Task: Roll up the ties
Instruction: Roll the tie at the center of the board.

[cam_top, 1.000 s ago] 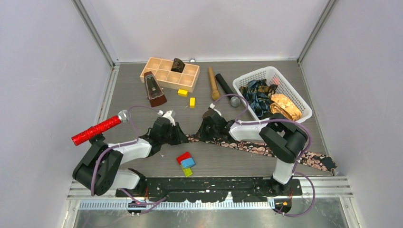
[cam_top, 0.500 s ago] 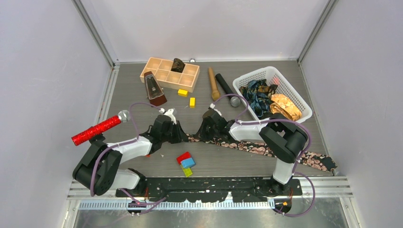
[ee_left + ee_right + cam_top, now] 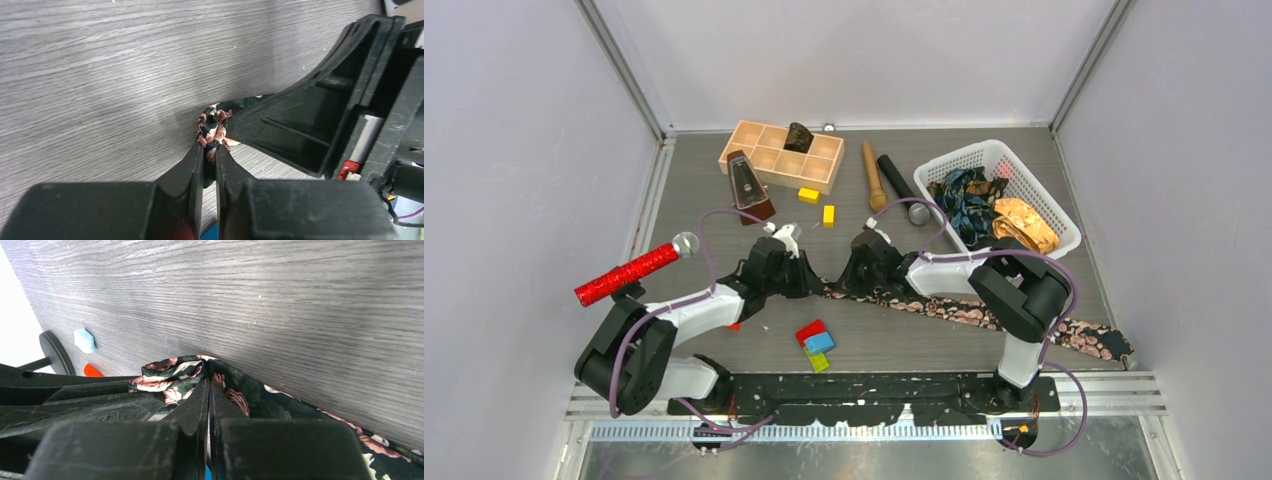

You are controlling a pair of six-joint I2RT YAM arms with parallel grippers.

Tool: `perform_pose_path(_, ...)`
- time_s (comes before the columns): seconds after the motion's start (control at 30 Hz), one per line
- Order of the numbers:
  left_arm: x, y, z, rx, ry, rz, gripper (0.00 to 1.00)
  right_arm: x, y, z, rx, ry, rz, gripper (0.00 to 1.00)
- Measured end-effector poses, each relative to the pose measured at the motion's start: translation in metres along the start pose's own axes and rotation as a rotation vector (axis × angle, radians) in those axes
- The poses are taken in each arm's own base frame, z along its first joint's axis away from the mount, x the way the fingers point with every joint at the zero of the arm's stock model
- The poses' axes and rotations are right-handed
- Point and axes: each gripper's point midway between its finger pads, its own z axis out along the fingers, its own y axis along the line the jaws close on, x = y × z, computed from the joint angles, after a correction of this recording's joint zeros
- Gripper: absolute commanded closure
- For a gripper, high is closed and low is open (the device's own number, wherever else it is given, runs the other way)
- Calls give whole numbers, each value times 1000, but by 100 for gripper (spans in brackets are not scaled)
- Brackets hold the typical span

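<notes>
**Two pinches on one tie end, with little room between them**

At the far left the red glittery microphone (image 3: 627, 274) lies well apart from the work. Our left gripper (image 3: 209, 150) has its jaws narrow, nipping the bunched tip of the black floral tie (image 3: 214, 131) low over the grey table (image 3: 100, 75). Just beside it, our right gripper (image 3: 209, 383) is pinched tight on a fold of the same tie, and the cloth tents up to its tips. From there the tie runs flat toward the table's near right corner. The blue-teal tie (image 3: 964, 198) and the golden-orange tie (image 3: 1024, 225) lie in the white basket (image 3: 984, 147).

We judge the roll barely begun. The left hold seems to catch only the very tip, so a turn could pull it free and let the curl spring open. The grippers sit almost touching, so twisting either may knock the other. Uneven tension on the long tail could skew the roll into a cone. That tail could also drag across the coloured blocks (image 3: 814, 340) nearby.
</notes>
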Motion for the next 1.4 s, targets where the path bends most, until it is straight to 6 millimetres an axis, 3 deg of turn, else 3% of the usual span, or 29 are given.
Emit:
perform_pose_path(0.6, -3, -28, 5, 67, 35, 59, 93, 1, 2, 0, -15, 11, -11, 99)
perform_pose_path(0.87, -1, -33, 11, 73, 49, 68, 94, -1, 0, -1, -10, 8, -27, 93)
perform_pose_path(1.0, -2, -34, 11, 75, 48, 70, 95, -5, 2, -14, -1, -12, -51, 92)
perform_pose_path(1.23, -2, -35, 15, 68, 55, 70, 95, -26, 23, -47, -42, -101, -87, 92)
perform_pose_path(1.4, -3, -38, 19, 70, 64, 76, 95, -31, 18, -54, -21, -135, -95, 93)
